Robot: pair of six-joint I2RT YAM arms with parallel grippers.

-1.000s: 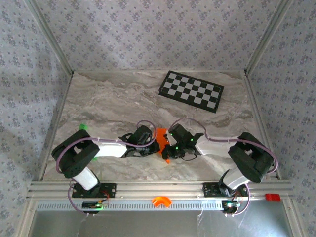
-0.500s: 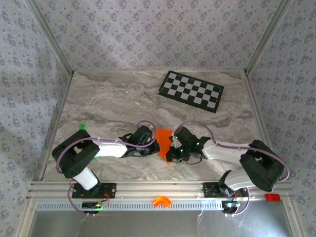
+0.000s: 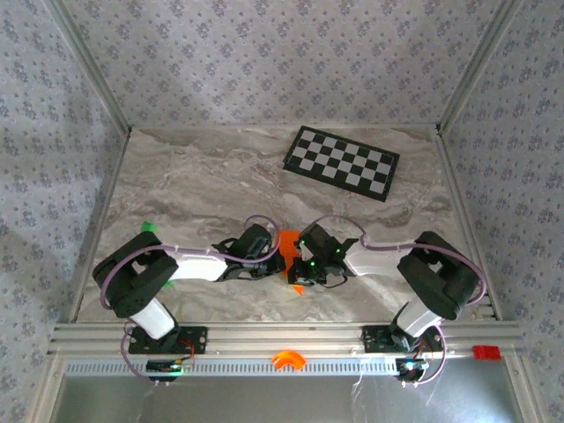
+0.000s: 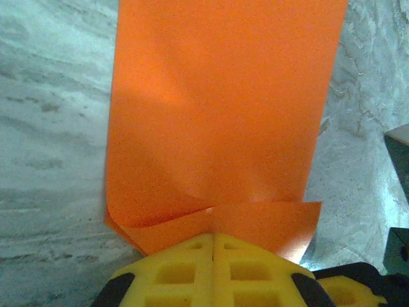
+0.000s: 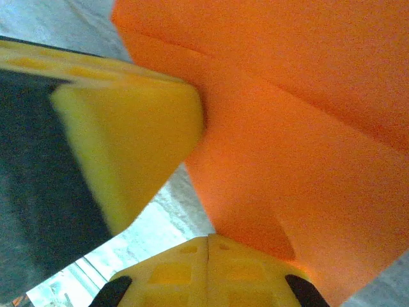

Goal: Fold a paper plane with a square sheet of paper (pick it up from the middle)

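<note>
lying at 6 o'clock: square sheet of paper (image 4: 217,109), less exposed than before; right gripper (image 5: 209,243) shifted toward 9 o'clock; left gripper (image 4: 214,238) unmoved; both with fingers pressed together on sheet.

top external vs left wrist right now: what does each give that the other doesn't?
Top view adds the layout: the checkerboard at the far side, a small green piece by the left edge, and an orange arch part at the near edge.

Left wrist adds the grip detail: the left gripper is shut on the near edge of the orange paper, where layers overlap at the pinch.

Both share the orange paper and the marble table.
</note>
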